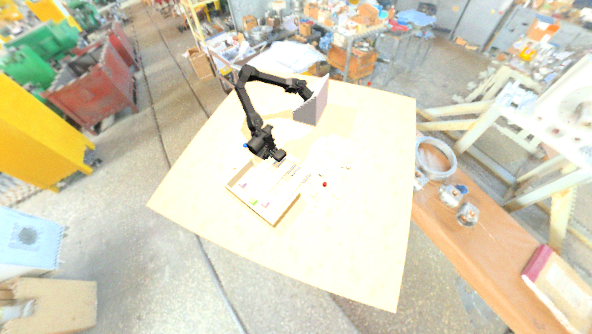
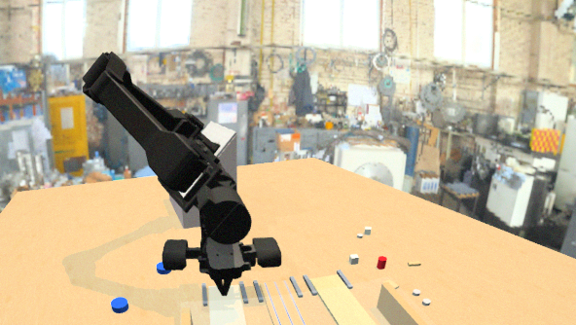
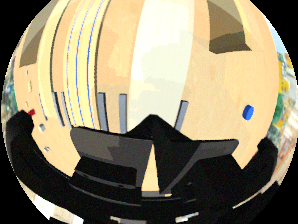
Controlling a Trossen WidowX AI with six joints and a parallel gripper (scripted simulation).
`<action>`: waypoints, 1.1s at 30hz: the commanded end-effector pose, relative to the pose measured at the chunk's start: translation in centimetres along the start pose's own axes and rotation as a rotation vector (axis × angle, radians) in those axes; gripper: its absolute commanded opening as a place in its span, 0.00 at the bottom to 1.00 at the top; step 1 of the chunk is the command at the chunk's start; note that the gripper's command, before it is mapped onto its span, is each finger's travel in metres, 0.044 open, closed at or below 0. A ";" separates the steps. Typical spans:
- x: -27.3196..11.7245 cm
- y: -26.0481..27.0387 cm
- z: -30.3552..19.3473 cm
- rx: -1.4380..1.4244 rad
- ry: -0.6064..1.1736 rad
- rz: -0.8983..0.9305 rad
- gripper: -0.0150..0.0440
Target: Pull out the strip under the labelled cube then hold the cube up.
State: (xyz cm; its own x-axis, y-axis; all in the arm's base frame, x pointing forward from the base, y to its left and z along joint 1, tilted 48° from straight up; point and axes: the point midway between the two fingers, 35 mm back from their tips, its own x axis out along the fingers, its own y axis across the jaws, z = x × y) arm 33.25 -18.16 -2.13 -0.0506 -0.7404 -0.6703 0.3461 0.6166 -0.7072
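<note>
My gripper (image 2: 224,293) (image 3: 152,117) is shut and empty, fingers pointing down at the near end of the pale whitish strip (image 2: 228,307) (image 3: 160,60). Whether the tips touch it, I cannot tell. A strip with thin blue lines (image 2: 282,304) (image 3: 82,60) and a pale yellow strip (image 2: 341,299) lie to one side. In the top view, a pink cube (image 1: 242,185), a green cube (image 1: 254,202) and another pink cube (image 1: 265,204) sit at the strips' far ends. No label is readable there. The cubes are outside the other two views.
A low-walled tray (image 1: 284,213) (image 2: 399,306) surrounds the strips' far part. Grey guide bars, such as this bar (image 2: 344,279) (image 3: 123,112), flank the near ends. A red cylinder (image 1: 324,184) (image 2: 381,263), white blocks and blue discs (image 2: 119,305) (image 3: 248,112) lie around. A grey panel (image 1: 311,107) stands behind.
</note>
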 end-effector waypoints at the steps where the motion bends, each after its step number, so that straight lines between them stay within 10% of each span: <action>1: 0.1 0.0 0.0 -0.004 0.001 0.003 0.25; 33: 0.3 0.1 -0.5 -0.004 0.001 0.003 0.25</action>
State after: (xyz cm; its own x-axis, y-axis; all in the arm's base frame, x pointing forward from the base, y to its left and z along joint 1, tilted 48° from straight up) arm 33.28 -18.17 -2.22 -0.0440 -0.7414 -0.6696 0.3460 0.6174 -0.7064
